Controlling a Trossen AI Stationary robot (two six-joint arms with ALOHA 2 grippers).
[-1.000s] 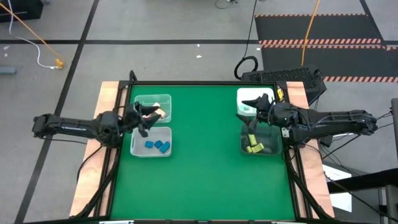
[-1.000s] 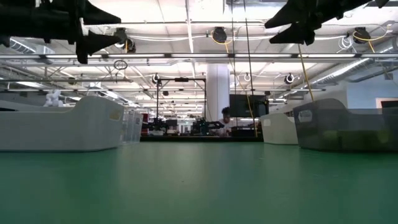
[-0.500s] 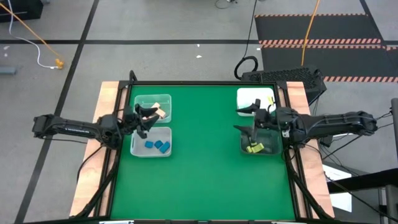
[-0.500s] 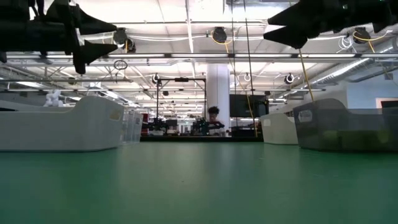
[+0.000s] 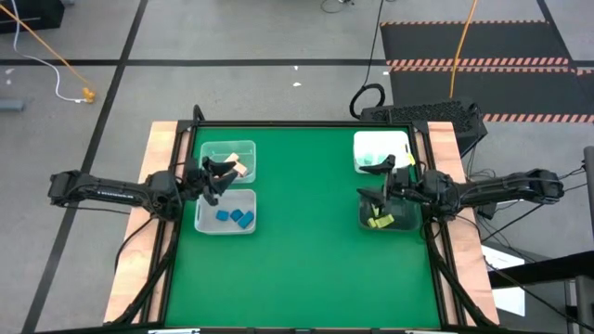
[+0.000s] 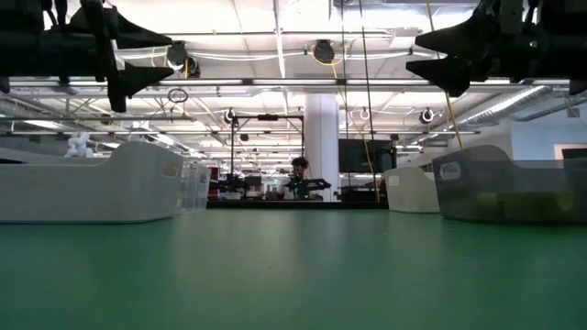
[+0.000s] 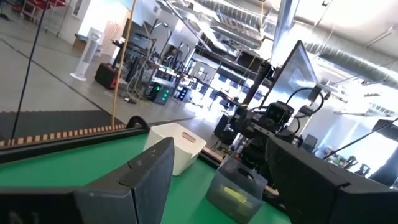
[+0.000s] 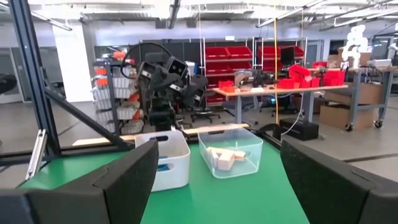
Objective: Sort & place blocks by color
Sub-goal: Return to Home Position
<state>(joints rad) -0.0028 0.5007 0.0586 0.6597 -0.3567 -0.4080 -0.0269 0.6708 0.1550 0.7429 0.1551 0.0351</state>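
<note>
Left hand (image 5: 216,177): fingers partly open, holding nothing, high over the worktop (image 5: 306,250).
Right hand (image 5: 376,181): fingers spread wide, holding nothing.
Blue blocks (image 5: 234,217): in gray bin (image 5: 199,221), just beside left hand.
Tan blocks (image 5: 243,168): in clear bin (image 5: 206,148), near left hand.
Yellow blocks (image 5: 379,221): in dark bin (image 5: 413,223), just beside right hand.

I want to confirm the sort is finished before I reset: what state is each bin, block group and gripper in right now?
transparent bin: upright, holds tan blocks.
gray bin: upright, holds blue blocks.
white bin: upright, holds mint green blocks.
dark bin: upright, holds yellow blocks.
left gripper: raised between transparent and gray bins, jaws partly open, empty.
right gripper: raised between white and dark bins, jaws open, empty.
</note>
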